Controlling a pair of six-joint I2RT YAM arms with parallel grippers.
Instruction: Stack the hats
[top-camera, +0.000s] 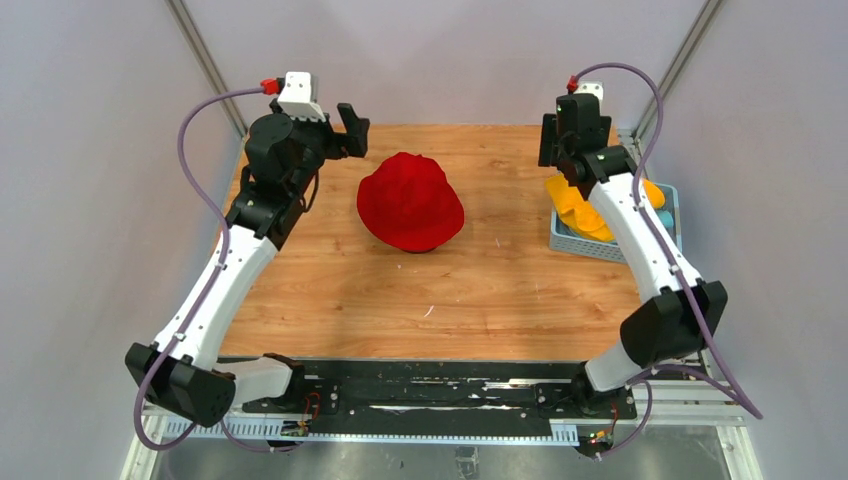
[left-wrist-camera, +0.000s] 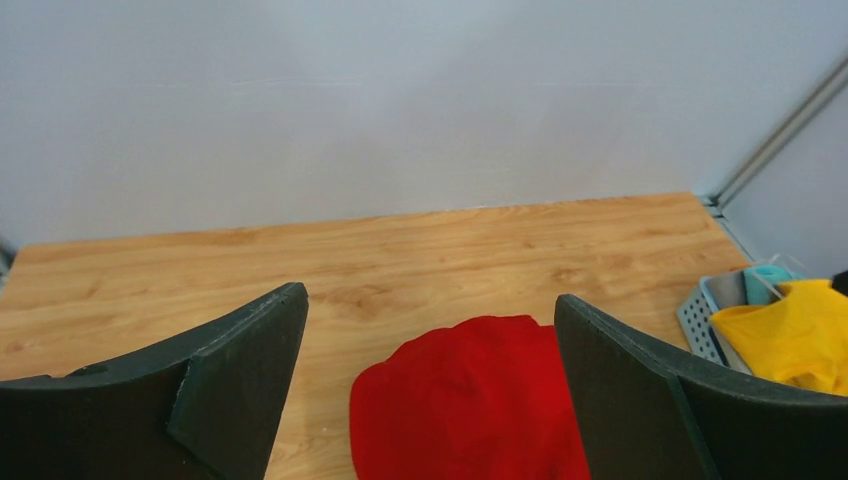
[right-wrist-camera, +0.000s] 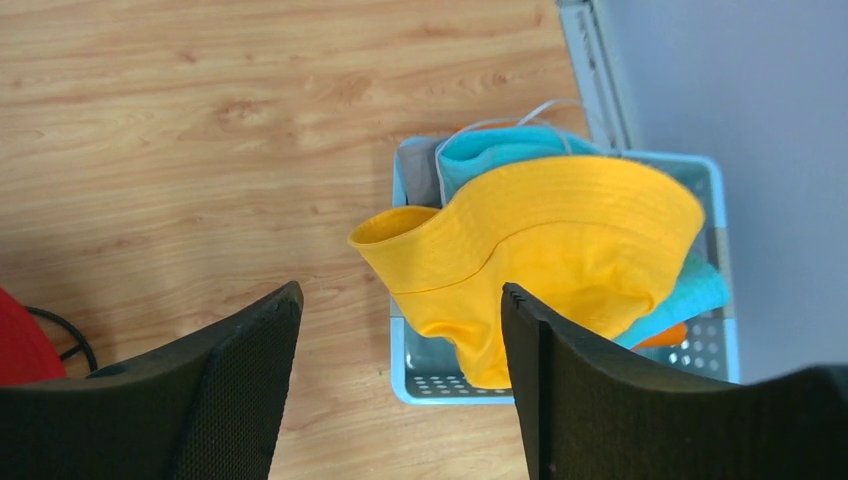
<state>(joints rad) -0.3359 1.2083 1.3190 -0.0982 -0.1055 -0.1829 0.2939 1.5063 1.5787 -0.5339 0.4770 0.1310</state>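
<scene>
Above the basket (right-wrist-camera: 440, 385) at the worktop's (top-camera: 400, 300) right | right claw (right-wrist-camera: 400, 300) is held wide, empty, over yellow hat (right-wrist-camera: 560, 240) | left claw (left-wrist-camera: 430, 300) wide, empty, near red hat (top-camera: 410, 202) mid-worktop | step judged: yellow hat pickup | next: descent needed, brim to be pinched
</scene>
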